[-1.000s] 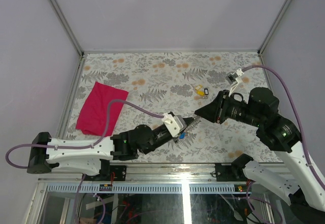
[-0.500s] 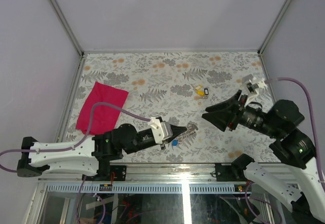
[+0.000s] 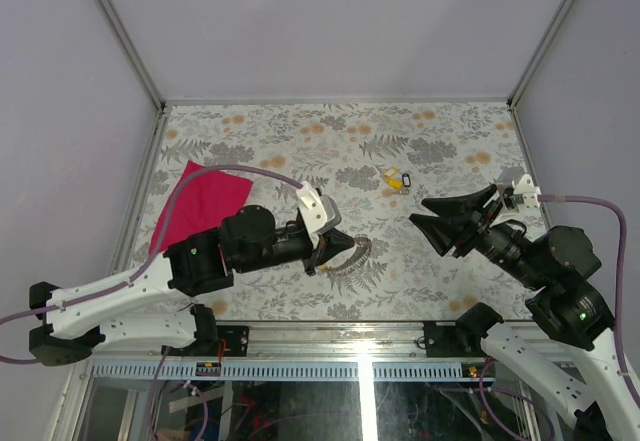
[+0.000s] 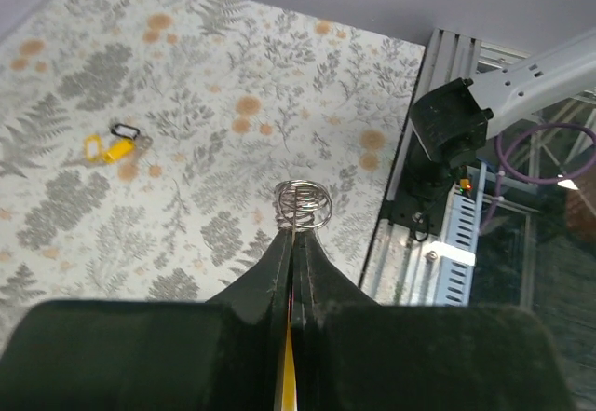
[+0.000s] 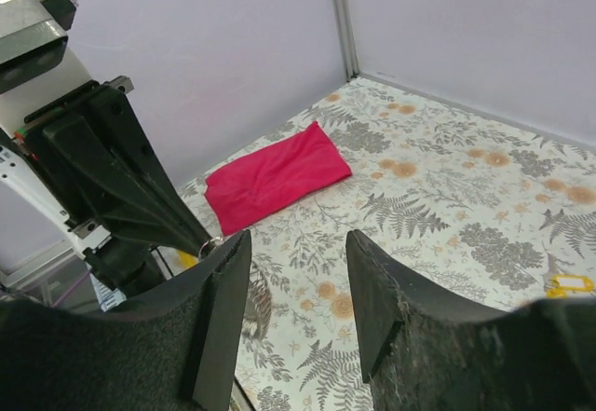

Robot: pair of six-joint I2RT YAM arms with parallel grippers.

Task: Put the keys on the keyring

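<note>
Three keys [image 3: 398, 178], two with yellow caps and one with a black cap, are all you can see loose on the floral table [image 3: 300, 151]. Whether other keys hang on the ring, the views do not tell.

Starting at 9 o'clock of the table, the red cloth [image 3: 200, 206] lies flat and has no part in the work.

Near the middle, your left gripper [image 3: 343, 245] is clenched on the keyring [image 3: 355, 252]. It pinches the ring at one edge only, so the greater part of the coil stands out past the gripper, free above the table. I judge this is done so that a key can be threaded on from the open side. In the left wrist view a thin yellow sliver shows between the closed fingers [image 4: 270, 276]; what it is I cannot say.

The three keys lie close together at about 1 o'clock from the ring, well apart from it.

At 3 o'clock, your right gripper [image 3: 420, 211] is released, the jaws parted with nothing between them, and it points toward the ring. It holds no key. The next move, I think, is to reach toward 11 o'clock from it and take one key by the cap, because the metal part must be free to enter the coil.
</note>
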